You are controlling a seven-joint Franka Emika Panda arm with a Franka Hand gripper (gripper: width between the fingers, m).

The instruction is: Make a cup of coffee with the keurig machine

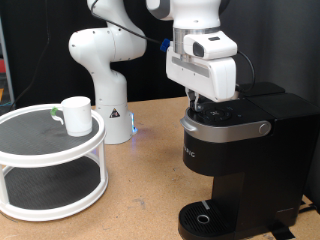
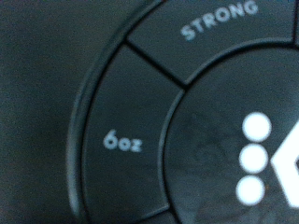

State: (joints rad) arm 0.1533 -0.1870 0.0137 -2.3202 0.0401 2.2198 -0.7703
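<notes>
The black keurig machine (image 1: 235,160) stands at the exterior view's right, lid down, with its drip tray (image 1: 205,218) bare. My gripper (image 1: 200,103) points straight down onto the machine's round silver-trimmed top, its fingertips at the button ring. The wrist view is filled by that ring: the "6oz" button (image 2: 123,142) and the "STRONG" button (image 2: 220,21) show very close, and no fingers show there. The white mug (image 1: 76,115) stands on the top tier of the round white stand at the exterior view's left, far from the gripper.
The two-tier round white stand (image 1: 50,165) with dark mesh shelves takes up the exterior view's left. The robot's white base (image 1: 105,90) stands behind it on the wooden table (image 1: 140,205). A dark wall is behind.
</notes>
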